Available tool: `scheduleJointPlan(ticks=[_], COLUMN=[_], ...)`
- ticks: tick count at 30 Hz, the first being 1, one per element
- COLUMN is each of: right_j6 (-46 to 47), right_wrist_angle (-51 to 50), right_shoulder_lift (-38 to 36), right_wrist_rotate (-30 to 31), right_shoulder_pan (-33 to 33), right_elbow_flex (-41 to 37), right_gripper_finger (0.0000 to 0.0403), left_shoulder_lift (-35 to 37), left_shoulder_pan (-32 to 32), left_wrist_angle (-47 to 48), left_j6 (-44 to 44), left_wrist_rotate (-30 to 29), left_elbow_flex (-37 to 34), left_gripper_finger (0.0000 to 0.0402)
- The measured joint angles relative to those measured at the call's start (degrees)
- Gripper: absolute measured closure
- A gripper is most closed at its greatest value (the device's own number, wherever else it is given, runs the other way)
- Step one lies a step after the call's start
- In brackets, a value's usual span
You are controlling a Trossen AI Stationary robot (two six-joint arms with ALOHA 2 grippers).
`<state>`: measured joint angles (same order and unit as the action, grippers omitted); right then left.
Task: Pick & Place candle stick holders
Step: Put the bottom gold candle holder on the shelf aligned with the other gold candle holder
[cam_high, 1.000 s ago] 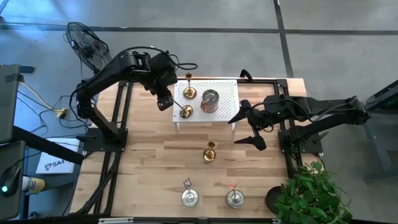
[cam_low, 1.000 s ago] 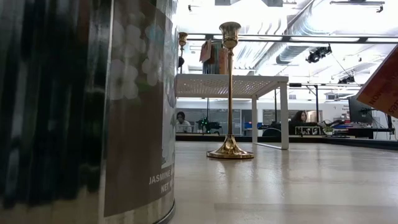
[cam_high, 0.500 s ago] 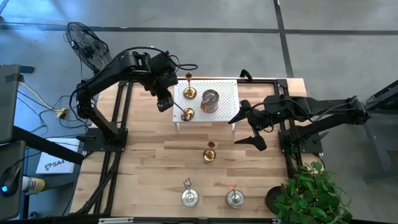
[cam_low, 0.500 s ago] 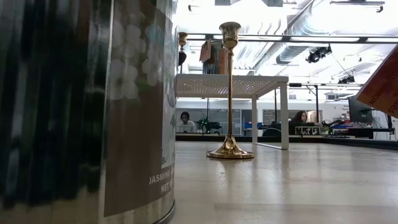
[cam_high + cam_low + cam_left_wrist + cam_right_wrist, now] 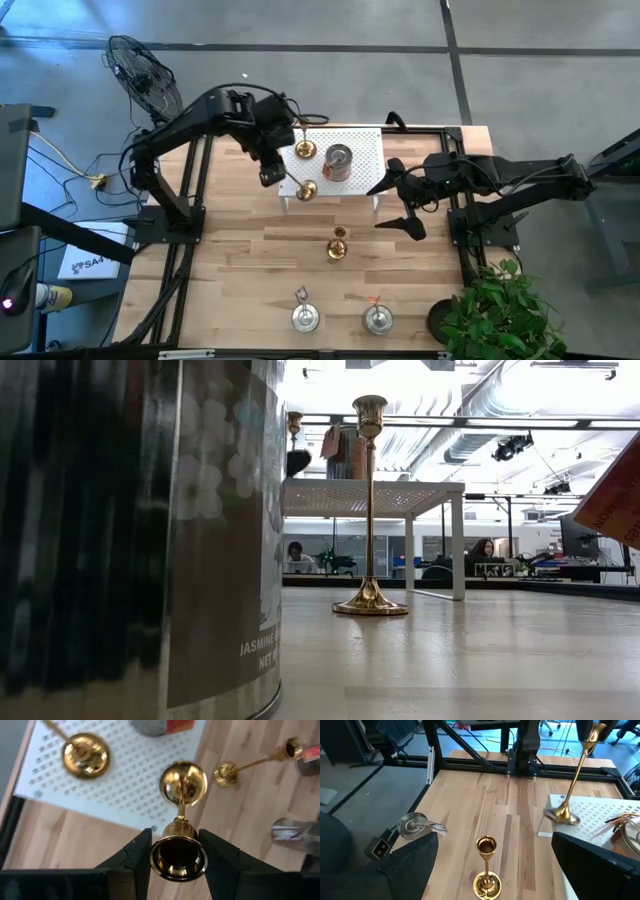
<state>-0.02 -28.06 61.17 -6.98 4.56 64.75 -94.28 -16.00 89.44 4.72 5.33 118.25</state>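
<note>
Left fingers (image 5: 175, 857) clamped on gold holder (image 5: 181, 810) at rack's (image 5: 362, 140) front edge | right fingers (image 5: 398, 200) apart, idle beside rack.

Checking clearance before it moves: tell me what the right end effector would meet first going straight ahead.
Probably the gold candle stick holder standing on the table, centered ahead of the open right end effector; depth is unclear.

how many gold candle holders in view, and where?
3. One stands on the white rack, at its back. One sits at the rack's front edge in the left gripper,. One stands on the table.
</note>
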Motion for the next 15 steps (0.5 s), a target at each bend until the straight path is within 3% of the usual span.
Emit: scheduleJointPlan(ticks=[9, 15], right_j6=[-0.05, -1.37], right_wrist_angle=[-1.2, 7.12], right_shoulder_lift=[0.06, 2.15], right_wrist_rotate=[-0.61, -0.07], right_shoulder_pan=[0.0, 0.0], right_elbow_flex=[0.0, -0.02], right_gripper_finger=[0.0018, 0.0018], left_shoulder_lift=[0.58, 2.37], left_shoulder_pan=[1.04, 1.06], left_wrist_angle=[0.84, 0.67], left_j6=[0.85, 1.06], left_wrist_rotate=[-1.15, -2.96], left_elbow_flex=[0.33, 2.86], left_gripper_finger=[0.0266, 0.0266])
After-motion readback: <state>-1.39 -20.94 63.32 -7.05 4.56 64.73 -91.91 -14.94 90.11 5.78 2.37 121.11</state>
